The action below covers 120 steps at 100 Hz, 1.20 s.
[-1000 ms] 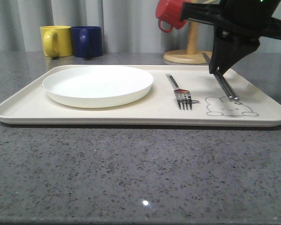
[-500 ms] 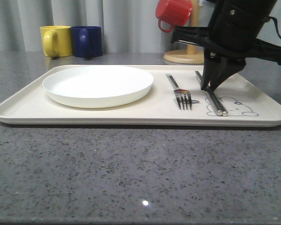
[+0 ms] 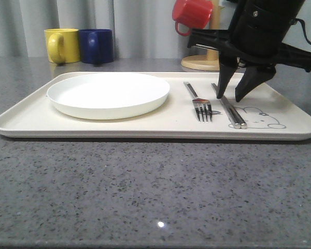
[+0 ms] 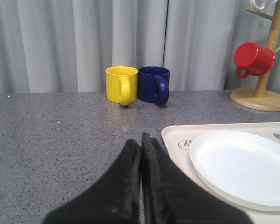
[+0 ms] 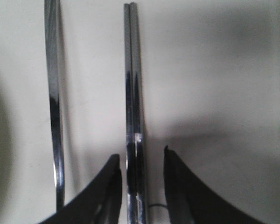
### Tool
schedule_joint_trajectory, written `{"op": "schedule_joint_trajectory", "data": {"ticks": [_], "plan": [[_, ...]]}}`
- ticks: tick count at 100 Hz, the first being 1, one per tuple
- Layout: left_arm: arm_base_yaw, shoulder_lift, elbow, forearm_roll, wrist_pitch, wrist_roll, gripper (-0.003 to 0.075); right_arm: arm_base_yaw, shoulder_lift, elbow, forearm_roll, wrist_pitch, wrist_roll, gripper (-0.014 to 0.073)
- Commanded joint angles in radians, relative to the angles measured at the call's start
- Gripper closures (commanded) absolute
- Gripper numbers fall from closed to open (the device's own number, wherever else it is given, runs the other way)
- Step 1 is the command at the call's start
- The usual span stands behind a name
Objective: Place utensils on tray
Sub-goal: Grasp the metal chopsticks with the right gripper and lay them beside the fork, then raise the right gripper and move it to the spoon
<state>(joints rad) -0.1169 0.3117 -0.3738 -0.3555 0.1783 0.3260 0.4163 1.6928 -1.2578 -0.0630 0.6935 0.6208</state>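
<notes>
The cream tray holds a white plate, a silver fork and a pair of metal chopsticks lying flat beside the rabbit drawing. My right gripper stands open just above the chopsticks, one finger on each side, touching nothing. In the right wrist view the chopsticks run between the spread fingers of the right gripper, with the fork handle alongside. My left gripper is shut and empty over the grey counter, beside the tray's corner and the plate.
A yellow mug and a blue mug stand behind the tray at the left. A red mug hangs on the wooden mug stand at the back right. Grey counter stretches in front of the tray.
My right gripper carried the chopsticks leftward and down onto the tray next to the fork, then opened and let them go. The left gripper was already shut and has not moved.
</notes>
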Motion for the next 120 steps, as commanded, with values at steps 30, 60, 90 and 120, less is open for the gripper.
{"op": "schedule_joint_trajectory", "data": {"ticks": [30,60,90,120], "plan": [[0.001,0.006,-0.026,-0.005,-0.085,-0.002,0.0738,-0.017,-0.116,-0.032,-0.059,0.015,-0.04,0.0284],[0.001,0.006,-0.026,-0.005,-0.085,-0.002,0.0738,-0.201,-0.233,-0.032,-0.06,0.109,-0.235,0.0284],[0.001,0.006,-0.026,-0.005,-0.085,-0.002,0.0738,-0.498,-0.24,-0.03,-0.022,0.18,-0.449,0.0284],[0.001,0.006,-0.026,-0.005,-0.085,-0.002,0.0738,-0.648,-0.172,-0.03,0.083,0.18,-0.615,0.0284]]}}
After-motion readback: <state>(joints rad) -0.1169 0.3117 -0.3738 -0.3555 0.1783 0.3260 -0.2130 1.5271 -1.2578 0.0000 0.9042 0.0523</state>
